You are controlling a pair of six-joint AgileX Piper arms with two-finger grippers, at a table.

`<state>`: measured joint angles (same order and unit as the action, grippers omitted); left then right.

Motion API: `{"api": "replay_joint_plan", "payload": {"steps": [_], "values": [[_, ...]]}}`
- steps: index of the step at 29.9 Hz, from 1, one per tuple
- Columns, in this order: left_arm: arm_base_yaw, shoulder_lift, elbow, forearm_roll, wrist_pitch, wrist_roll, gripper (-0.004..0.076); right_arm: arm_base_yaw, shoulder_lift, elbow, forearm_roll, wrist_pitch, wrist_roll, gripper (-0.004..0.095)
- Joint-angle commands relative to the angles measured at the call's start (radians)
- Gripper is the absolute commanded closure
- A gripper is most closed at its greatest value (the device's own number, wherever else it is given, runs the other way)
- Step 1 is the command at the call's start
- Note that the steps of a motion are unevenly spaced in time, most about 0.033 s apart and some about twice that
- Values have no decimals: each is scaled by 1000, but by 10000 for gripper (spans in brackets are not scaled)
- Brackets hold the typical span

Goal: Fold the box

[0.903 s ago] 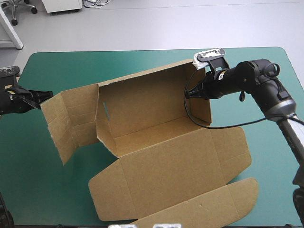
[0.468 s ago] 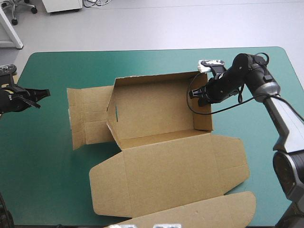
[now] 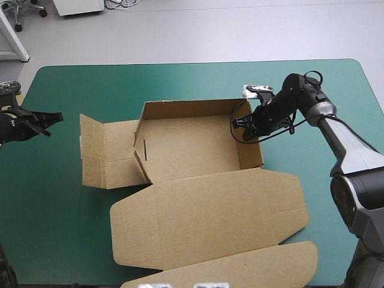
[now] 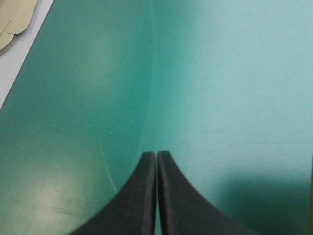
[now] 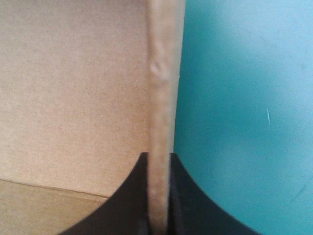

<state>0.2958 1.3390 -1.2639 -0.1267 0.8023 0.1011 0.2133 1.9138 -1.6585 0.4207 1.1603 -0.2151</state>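
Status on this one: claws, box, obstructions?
Right claw shut on the box, right wall. Left claw shut, empty, off to the side. Lid flat. Nothing blocking.

Tabletop (image 3: 180, 78) under a teal-green cover (image 4: 220, 98), which fills the ground ahead of the left jaws; a faint crease line runs through it. Spare board (image 4: 13, 17), pale, with rounded flap ends, lies well ahead of the left jaws, off to one side, beyond the tabletop's edge.

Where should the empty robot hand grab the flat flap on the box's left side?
Probably the flap's outer free edge, coming in from the table's left side. The flap lies nearly flat, hinged to the box, and that edge faces the left gripper, which is shut and must open first.
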Motion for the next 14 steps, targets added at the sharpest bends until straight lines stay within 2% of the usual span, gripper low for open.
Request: {"api": "replay_joint_plan", "payload": {"steps": [1, 4, 6, 14], "values": [[3, -29, -34, -6, -57, -7, 726, -2, -41, -27, 50, -49, -57, 921], [3, -29, -34, -6, -57, -7, 726, -2, -49, -29, 111, -59, -120, 893], [3, -29, -34, -6, -57, -7, 726, -2, -58, -32, 135, -69, -153, 827], [3, -29, -34, -12, -57, -7, 726, -2, -79, -129, 140, -41, -167, 434]]}}
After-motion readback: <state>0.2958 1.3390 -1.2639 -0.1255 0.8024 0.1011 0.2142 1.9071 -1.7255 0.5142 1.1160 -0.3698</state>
